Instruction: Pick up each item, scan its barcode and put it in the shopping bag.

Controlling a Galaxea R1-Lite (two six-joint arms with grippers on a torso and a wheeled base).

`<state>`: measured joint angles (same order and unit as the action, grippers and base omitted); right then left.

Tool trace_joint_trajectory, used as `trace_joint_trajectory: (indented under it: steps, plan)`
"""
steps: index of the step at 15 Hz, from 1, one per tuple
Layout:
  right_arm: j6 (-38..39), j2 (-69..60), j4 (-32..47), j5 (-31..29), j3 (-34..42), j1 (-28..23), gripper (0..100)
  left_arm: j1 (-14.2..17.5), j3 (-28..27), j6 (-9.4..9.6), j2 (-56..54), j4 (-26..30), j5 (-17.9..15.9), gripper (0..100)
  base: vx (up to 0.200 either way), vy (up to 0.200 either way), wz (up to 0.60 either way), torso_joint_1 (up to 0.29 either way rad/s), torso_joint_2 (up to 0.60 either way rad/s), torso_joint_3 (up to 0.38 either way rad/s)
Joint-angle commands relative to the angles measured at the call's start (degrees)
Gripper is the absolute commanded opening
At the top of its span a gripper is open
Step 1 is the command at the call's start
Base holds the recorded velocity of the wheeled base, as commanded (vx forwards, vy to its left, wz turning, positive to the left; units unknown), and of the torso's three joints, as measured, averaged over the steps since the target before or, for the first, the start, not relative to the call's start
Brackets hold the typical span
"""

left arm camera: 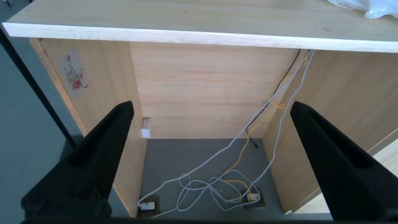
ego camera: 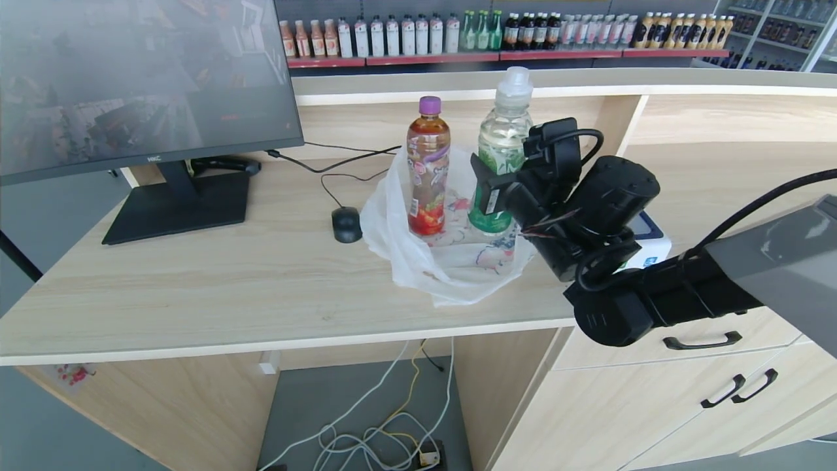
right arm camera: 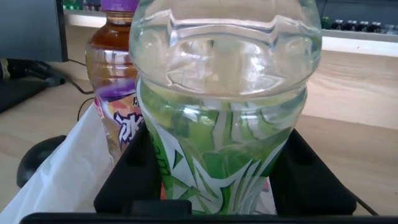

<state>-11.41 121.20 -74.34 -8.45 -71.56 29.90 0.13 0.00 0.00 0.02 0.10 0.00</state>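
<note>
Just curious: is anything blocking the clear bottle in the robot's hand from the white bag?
Nothing visible. The clear bottle in the right hand is over the white bag; the tea bottle stands beside it, not beneath.

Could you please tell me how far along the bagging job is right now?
Done: the tea bottle stands upright in the open bag. In hand: the right tool is shut on the water bottle, held upright beside the tea bottle at the bag; I cannot tell whether its base is set down. Left: releasing it. The left tool hangs open in front of the counter.
</note>
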Motion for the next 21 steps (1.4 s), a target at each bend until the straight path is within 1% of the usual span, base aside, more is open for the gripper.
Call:
trace_joint_trajectory:
  steps: [1, 6, 9, 13, 15, 21]
  plan:
    - [-0.02, -0.09, 1.74, 0.01, -0.95, -0.02, 0, 0.04, 0.00, 0.00, -0.02, -0.01, 0.00, 100, 0.000, 0.000, 0.00, 0.000, 0.00, 0.000]
    - [0.07, 0.62, 6.49, 0.80, -2.36, -1.08, 0, 0.04, 0.00, 0.00, -0.02, -0.01, -0.09, 100, 0.000, 0.000, 0.00, 0.000, 0.00, 0.000]
    - [1.04, 2.38, 8.07, 1.07, -6.22, -2.22, 0, 0.04, 0.00, 0.00, -0.02, -0.01, 0.00, 100, 0.000, 0.000, 0.00, 0.000, 0.00, 0.000]
    - [1.04, 4.40, 13.17, 1.07, -11.50, -2.31, 0, 0.04, 0.00, 0.00, -0.02, -0.01, 0.00, 100, 0.000, 0.000, 0.00, 0.000, 0.00, 0.000]
    - [1.04, 6.15, 13.17, 1.07, -13.96, -2.39, 0, 0.04, 0.00, 0.00, -0.02, -0.01, 0.00, 100, 0.000, 0.000, 0.00, 0.000, 0.00, 0.000]
    - [1.04, 8.18, 13.17, 1.07, -14.22, -2.39, 0, 0.04, 0.00, 0.00, -0.02, -0.01, -0.09, 100, 0.000, 0.000, 0.00, 0.000, 0.00, 0.000]
